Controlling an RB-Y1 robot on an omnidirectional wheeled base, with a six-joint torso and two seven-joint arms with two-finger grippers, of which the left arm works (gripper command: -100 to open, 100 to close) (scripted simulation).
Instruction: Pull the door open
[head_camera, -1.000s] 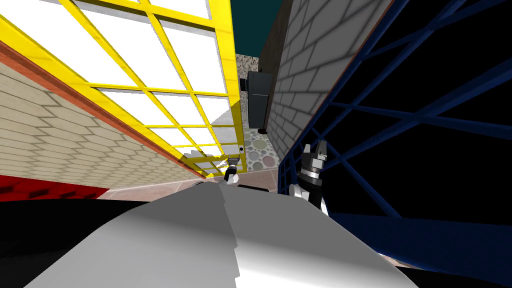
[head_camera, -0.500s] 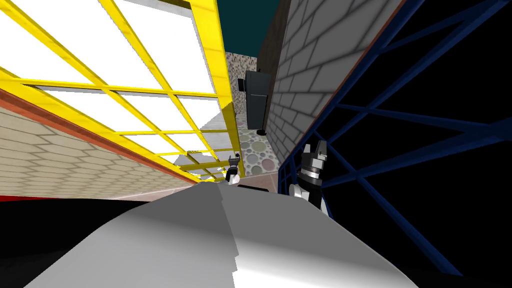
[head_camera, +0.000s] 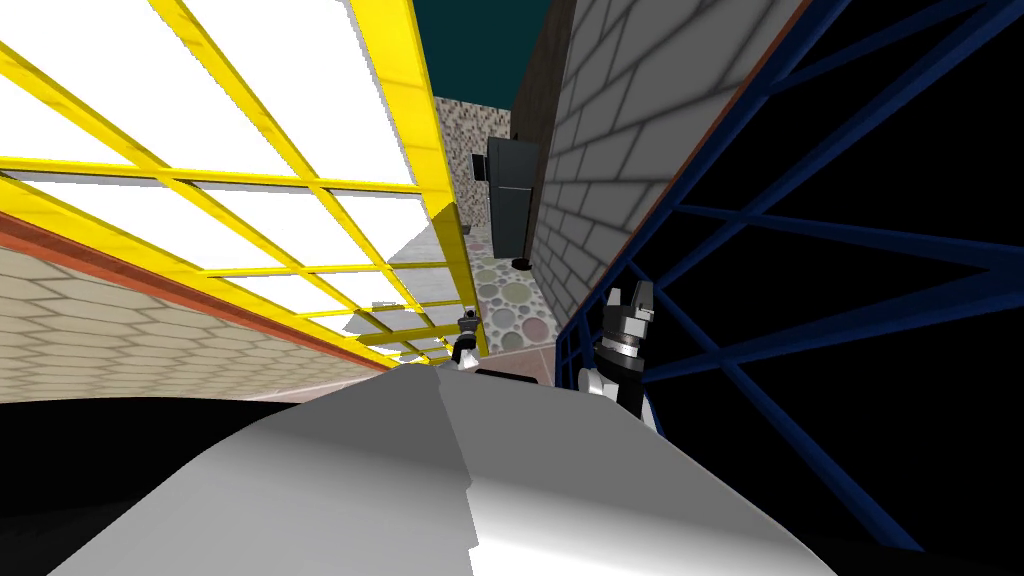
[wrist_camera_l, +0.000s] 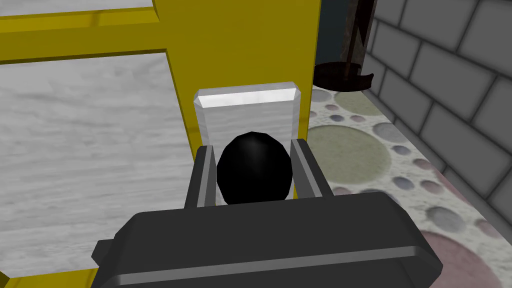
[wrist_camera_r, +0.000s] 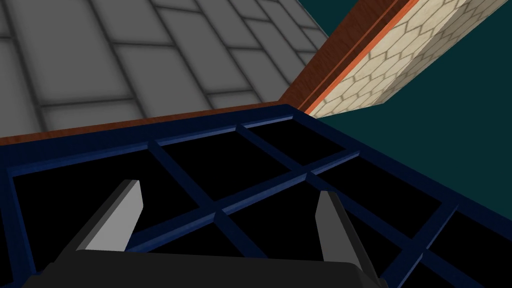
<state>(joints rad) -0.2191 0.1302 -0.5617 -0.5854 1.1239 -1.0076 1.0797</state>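
Door (head_camera: 430, 150): one, yellow lattice frame with white panes, filling the head view from 9 o'clock round to 12 o'clock of centre. Its free-edge stile is the long axis seen here, running from 12 o'clock down toward centre and ending just above the left gripper (head_camera: 467, 322); the slant is partly the camera's. Door stands ajar, its face turned toward 9 o'clock, with a gap of pebble-patterned floor (head_camera: 515, 300) at 2 o'clock of the gripper. One knob (wrist_camera_l: 255, 167), black and round, sits on one light grey plate (wrist_camera_l: 247, 112) fixed to the yellow stile; knob axis points straight out of the door face, toward the gripper body. Left gripper: two fingers (wrist_camera_l: 205, 172) drawn narrow, one pressing each side of the knob, plate showing just past the fingertips. Right gripper (head_camera: 630, 300): at 3 o'clock of the left one, well apart from the door, raised in front of a dark blue lattice frame (head_camera: 800, 240) with a black area behind it; its two fingers (wrist_camera_r: 327, 215) spread wide, nothing between them. Grey block wall (head_camera: 620, 130) lies between the blue frame and the floor strip. One dark upright cabinet (head_camera: 510, 195) stands at the far end of the floor, against that wall, at 12 o'clock. Beige hexagon-tiled wall (head_camera: 150, 320) at 9 o'clock, under the door.
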